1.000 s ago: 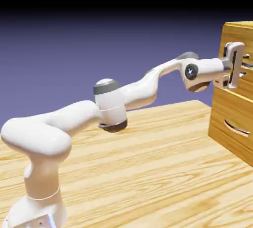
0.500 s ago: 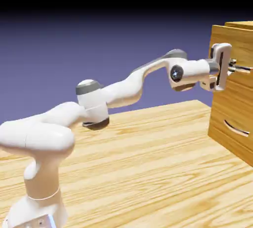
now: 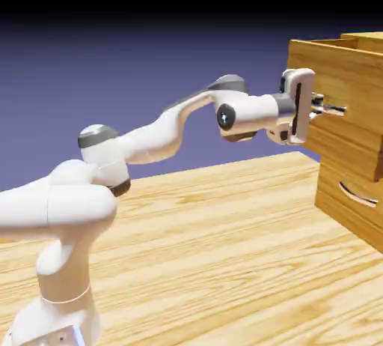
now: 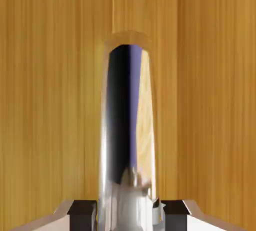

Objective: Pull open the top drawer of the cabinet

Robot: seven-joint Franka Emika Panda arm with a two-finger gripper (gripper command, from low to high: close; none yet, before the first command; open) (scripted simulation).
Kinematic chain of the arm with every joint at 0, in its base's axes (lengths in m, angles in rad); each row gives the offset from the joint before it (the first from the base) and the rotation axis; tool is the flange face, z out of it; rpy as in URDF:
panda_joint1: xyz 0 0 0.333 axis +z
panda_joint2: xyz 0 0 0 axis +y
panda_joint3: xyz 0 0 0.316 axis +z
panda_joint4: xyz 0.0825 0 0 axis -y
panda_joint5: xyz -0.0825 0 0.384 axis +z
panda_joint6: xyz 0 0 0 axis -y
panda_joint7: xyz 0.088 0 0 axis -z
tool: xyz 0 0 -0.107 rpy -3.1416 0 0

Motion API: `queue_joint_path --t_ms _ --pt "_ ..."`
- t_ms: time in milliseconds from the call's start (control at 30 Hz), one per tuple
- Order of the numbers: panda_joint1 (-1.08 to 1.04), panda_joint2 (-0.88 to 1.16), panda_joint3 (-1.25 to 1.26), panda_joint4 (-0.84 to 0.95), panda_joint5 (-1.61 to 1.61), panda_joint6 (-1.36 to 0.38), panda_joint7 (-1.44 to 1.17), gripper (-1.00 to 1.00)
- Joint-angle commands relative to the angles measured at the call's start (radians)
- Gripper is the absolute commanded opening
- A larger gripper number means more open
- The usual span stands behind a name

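1. broadly, behind everything in the exterior view: a plain blue-violet backdrop (image 3: 142, 75), fading to black along the top of the frame.
2. spread over the lower part of the frame: a pale wood-plank tabletop (image 3: 247, 262), with long streaks of grain.
3. rising from the lower left, then reaching across to the upper right: a white arm (image 3: 153, 141) with dark grey bands at the joints, bent low at the left edge.
4. at the right edge, partly cut off by the frame: the honey-coloured cabinet (image 3: 366, 36).
5. in the upper right, standing open: the top drawer (image 3: 351, 82), jutting leftward past the cabinet's body and out over the lower front, with a strip of its opening showing along the top.
6. just below, at the right edge: the lower drawer (image 3: 334, 206), set back from the top one and closed.
7. at the end of the arm, in the upper right: the gripper (image 3: 318, 105), closed around the top drawer's handle (image 4: 127, 125) and pinching it.
8. in the hand view, large and upright from the middle down to the bottom edge: that same silver handle, shiny with dark, violet and pale reflections, with wood grain behind.
9. lower right in the exterior view: the lower handle (image 3: 358, 194), slim, curved and silver, well apart from the gripper.
10. smallest, at the bottom of the hand view: two dark fingertips (image 4: 82, 215), one on each side of the held bar.
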Motion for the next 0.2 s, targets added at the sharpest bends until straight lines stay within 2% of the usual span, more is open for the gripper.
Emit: queue_joint_path --t_ms 0,67,100,167 --pt "0.027 0.004 0.000 -0.036 -0.006 -0.011 -0.001 -1.00" --pt "0.066 0.009 0.000 -0.089 -0.013 -0.025 -0.006 -1.00" --pt "0.066 0.009 0.000 -0.089 -0.013 -0.025 -0.006 1.00" --pt "0.096 0.011 0.000 -0.125 -0.019 -0.032 -0.010 1.00"
